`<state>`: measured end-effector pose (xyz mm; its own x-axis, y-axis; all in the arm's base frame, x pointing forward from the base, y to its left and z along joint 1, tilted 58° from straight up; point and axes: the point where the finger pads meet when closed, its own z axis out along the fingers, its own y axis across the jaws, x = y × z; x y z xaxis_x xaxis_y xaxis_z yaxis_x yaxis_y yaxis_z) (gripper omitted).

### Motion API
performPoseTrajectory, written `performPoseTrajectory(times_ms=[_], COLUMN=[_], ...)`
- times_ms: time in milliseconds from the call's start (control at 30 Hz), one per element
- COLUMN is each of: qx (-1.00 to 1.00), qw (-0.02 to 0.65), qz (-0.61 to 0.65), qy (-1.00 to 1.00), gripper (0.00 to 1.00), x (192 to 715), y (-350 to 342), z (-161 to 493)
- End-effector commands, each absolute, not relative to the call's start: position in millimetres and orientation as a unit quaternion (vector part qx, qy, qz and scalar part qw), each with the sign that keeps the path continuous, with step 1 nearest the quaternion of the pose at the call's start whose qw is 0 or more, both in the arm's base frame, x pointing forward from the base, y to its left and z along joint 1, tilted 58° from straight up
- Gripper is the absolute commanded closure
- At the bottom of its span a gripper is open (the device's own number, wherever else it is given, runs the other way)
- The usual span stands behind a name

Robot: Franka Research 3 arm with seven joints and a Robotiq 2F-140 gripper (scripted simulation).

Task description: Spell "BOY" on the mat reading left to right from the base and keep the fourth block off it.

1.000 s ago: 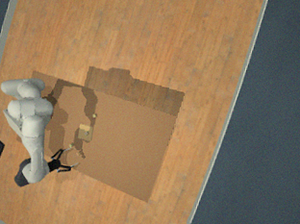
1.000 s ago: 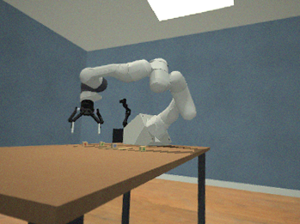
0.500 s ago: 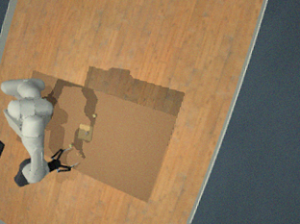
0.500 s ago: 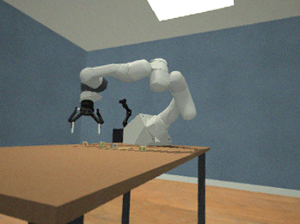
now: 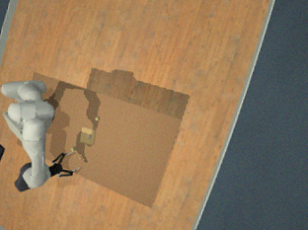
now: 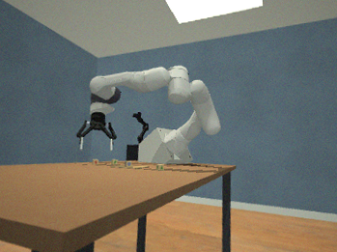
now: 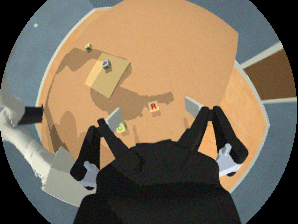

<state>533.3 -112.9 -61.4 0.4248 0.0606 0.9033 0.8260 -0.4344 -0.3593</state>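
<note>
Wide apart stand the pincer's (image 5: pixel 74 161) (image 6: pixel 96 143) (image 7: pixel 154 112) fingers! The wrist view shows a red letter on one block (image 7: pixel 153 106); from above, that lettering can't be read.

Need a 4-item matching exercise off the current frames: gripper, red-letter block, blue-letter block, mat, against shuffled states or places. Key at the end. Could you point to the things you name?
Column 1
1. Gripper (image 5: pixel 74 161) (image 6: pixel 96 148) (image 7: pixel 152 108)
2. Red-letter block (image 6: pixel 95 162) (image 7: pixel 153 106)
3. Blue-letter block (image 5: pixel 89 137) (image 6: pixel 129 164) (image 7: pixel 106 64)
4. Mat (image 5: pixel 83 140) (image 6: pixel 141 167) (image 7: pixel 112 82)

Column 2
A. On the mat
B. Flat on the table, bearing one block
C. Open, raised above the table
D. Off the mat, seen between the spread fingers in the wrist view

Pairs: 1-C, 2-D, 3-A, 4-B
</note>
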Motion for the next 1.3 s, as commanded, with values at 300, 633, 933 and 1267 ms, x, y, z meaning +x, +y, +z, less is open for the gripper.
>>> performPoseTrajectory(times_ms=[300, 633, 933, 1267], qx=[-0.724, -0.721, -0.693, -0.647], qw=[0.436, 0.429, 0.385, 0.328], qz=[-0.441, -0.443, -0.460, -0.478], qy=[-0.304, -0.316, -0.399, -0.495], gripper=[0.00, 0.00, 0.00, 0.00], x=[534, 535, 549, 560], y=[-113, -112, -102, -84], z=[-61, -56, -7, 53])
